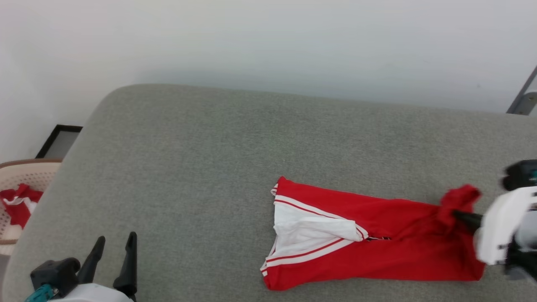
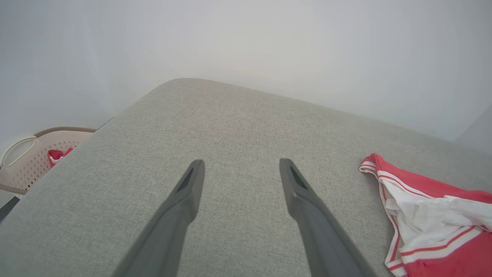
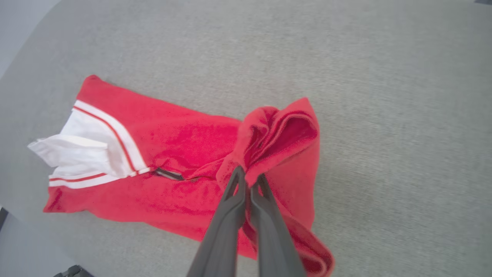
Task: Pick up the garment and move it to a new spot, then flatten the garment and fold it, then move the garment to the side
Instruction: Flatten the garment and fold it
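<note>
Gripping the garment (image 1: 377, 247) at its right-hand end with the right jaws, with the two dark fingers (image 3: 230, 215) pressed together on a bunched red fold and holding that fold a little above the grey cushioned surface (image 1: 201, 159). Lying otherwise flat on the right half of that surface, stretching lengthwise from left to right across the head view, narrow from front to back as if doubled over on itself. Pointing the white sleeve and the red-and-white striped trim toward the robot's left, at the middle of the surface, and the plain red end toward the right, straight into the grip. Reaching in from the right side almost in line with that long axis, so meeting the cloth end-on, not across its width. Hovering with the left jaws wide open and empty near the front left corner, left fingers (image 1: 129, 264) aiming away from the robot, well apart from the striped end with bare grey fabric between. Favouring the right side for the coming move, then, as by far the nearer and already holding on. Judging a pull along the long axis as likely to trail the striped end behind in a straight line, and a pull across it as likely to swing or crumple the free end. Disregarding the small red-and-white cloth (image 1: 19, 203) in the pale basket (image 1: 37, 172) beyond the left edge.
</note>
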